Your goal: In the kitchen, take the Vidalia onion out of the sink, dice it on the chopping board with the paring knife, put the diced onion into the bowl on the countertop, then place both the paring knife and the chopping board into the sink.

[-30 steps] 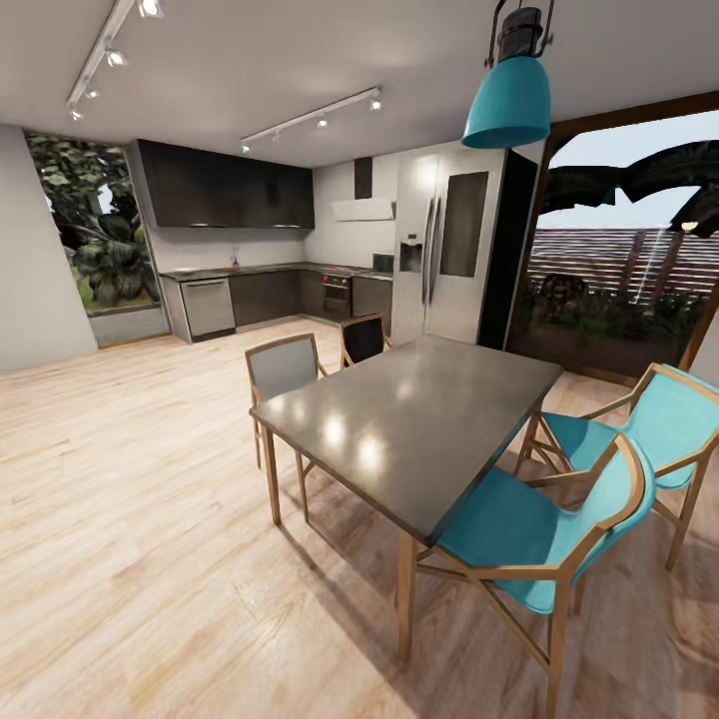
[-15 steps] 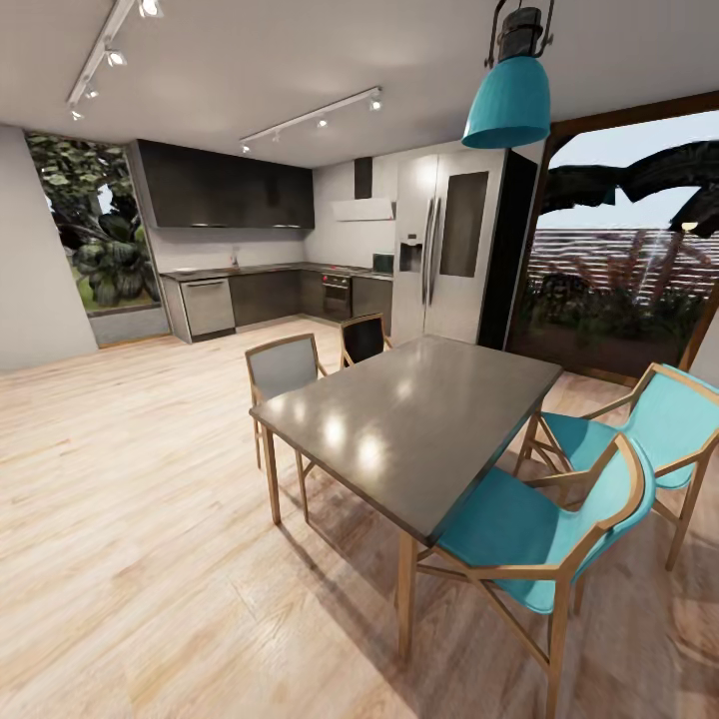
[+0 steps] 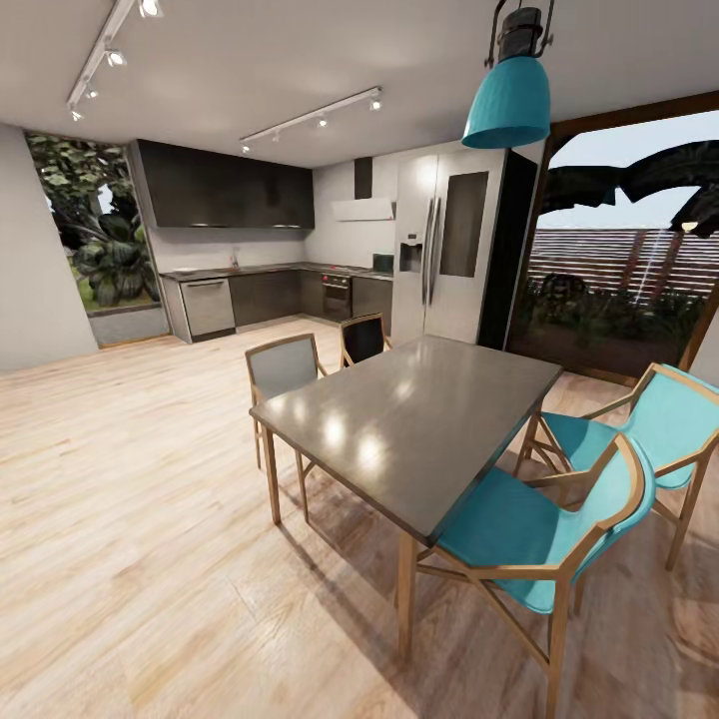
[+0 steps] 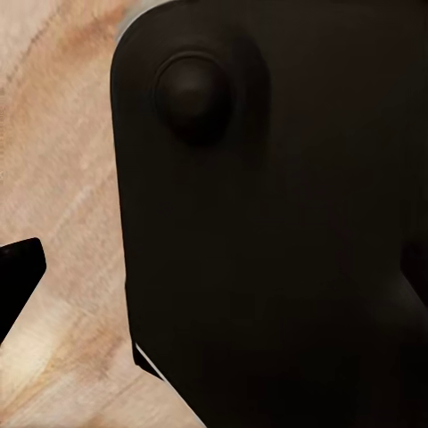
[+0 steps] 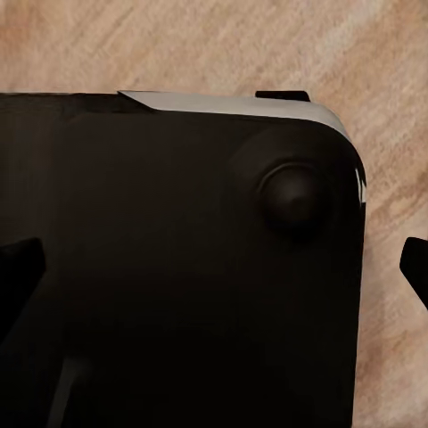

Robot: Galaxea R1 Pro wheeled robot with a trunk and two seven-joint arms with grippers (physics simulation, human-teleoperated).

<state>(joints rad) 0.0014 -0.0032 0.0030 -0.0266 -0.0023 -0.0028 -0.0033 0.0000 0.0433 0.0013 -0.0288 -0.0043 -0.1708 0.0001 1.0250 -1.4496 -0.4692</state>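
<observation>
Head view matches earlier: dining table [image 3: 419, 419] near, countertop [image 3: 260, 269] far; cannot tell either claw's state.

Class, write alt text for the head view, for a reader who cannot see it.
A dark grey dining table stands on a light wooden floor, with teal chairs on one side and a teal pendant lamp above. Far behind, a dark kitchen with a grey countertop lines the wall beside a steel fridge.

Right fingers [image 5: 415, 267] spread above base.
</observation>
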